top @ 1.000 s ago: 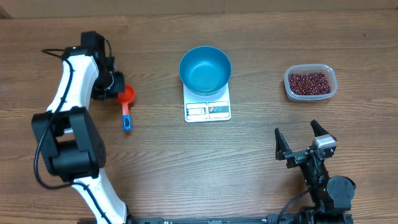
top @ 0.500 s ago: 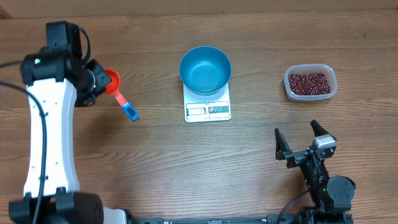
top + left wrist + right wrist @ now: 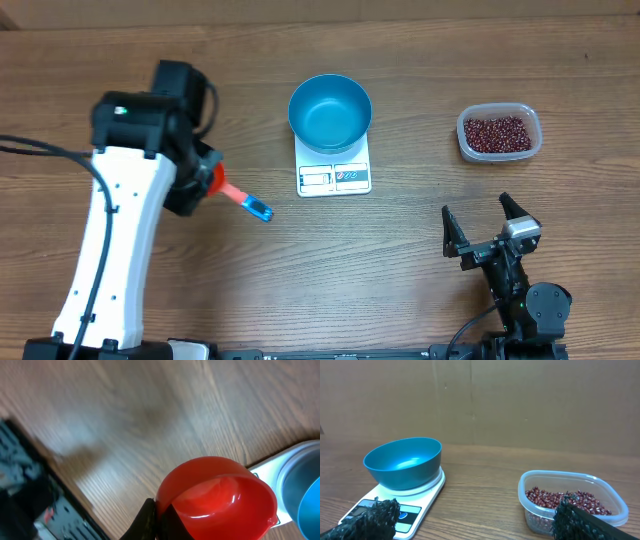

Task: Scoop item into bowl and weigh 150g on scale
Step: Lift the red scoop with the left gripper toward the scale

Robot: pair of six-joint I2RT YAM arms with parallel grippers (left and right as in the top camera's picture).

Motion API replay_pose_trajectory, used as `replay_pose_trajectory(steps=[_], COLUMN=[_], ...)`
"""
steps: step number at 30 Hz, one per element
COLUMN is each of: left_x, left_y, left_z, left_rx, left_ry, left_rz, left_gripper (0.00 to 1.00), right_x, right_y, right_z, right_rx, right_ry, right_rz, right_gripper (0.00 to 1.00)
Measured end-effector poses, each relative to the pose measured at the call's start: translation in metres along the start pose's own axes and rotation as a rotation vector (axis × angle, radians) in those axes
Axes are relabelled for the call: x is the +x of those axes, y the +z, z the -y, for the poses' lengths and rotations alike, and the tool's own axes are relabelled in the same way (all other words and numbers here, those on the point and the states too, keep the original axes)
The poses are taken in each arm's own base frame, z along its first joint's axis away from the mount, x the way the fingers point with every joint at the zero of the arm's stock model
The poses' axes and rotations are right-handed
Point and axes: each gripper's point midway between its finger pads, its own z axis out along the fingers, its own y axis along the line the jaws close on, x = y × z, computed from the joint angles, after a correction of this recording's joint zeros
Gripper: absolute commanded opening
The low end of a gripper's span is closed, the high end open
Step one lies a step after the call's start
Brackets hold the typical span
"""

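Note:
The blue bowl stands on the white scale at the table's middle back. The item, dark red beans, fills a clear tub at the back right. My left gripper is shut on the rim of a red scoop, whose handle ends in a blue tip pointing toward the scale. In the left wrist view the red cup is empty, and the black fingers pinch its edge. My right gripper stands open at the front right with nothing between its fingers.
In the right wrist view the bowl on the scale is to the left and the tub to the right, with bare wood between them. A brown wall rises behind the table.
My left arm has swung from the far left toward the middle, carrying the red scoop right and nearer the scale. The right arm has not moved.

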Motion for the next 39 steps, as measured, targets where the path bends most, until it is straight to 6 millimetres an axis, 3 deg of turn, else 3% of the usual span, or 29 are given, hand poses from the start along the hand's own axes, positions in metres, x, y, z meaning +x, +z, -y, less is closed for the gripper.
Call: replay_pose_trajectory(steps=[12, 17, 30, 39], left_x=[0.081, 0.103, 0.109, 0.109], left_y=[-0.012, -0.015, -0.016, -0.016], left_z=[0.016, 0.017, 0.012, 0.012], left_rx=[0.036, 0.047, 0.031, 0.03], left_ry=[-0.058, -0.071, -0.083, -0.084], left_rz=[-0.012, -0.014, -0.01, -0.013], left_gripper=[0.04, 0.04, 0.04, 0.04], right_x=[0.0, 0.0, 0.0, -0.005], right_y=[0.0, 0.0, 0.0, -0.007], right_z=[0.0, 0.0, -0.001, -0.048], right_rx=[0.001, 0.001, -0.006, -0.286], right_ry=[0.001, 0.0, 0.0, 0.032], right_rz=[0.0, 0.0, 0.001, 0.012], right_gripper=[1.0, 1.0, 1.0, 1.0])
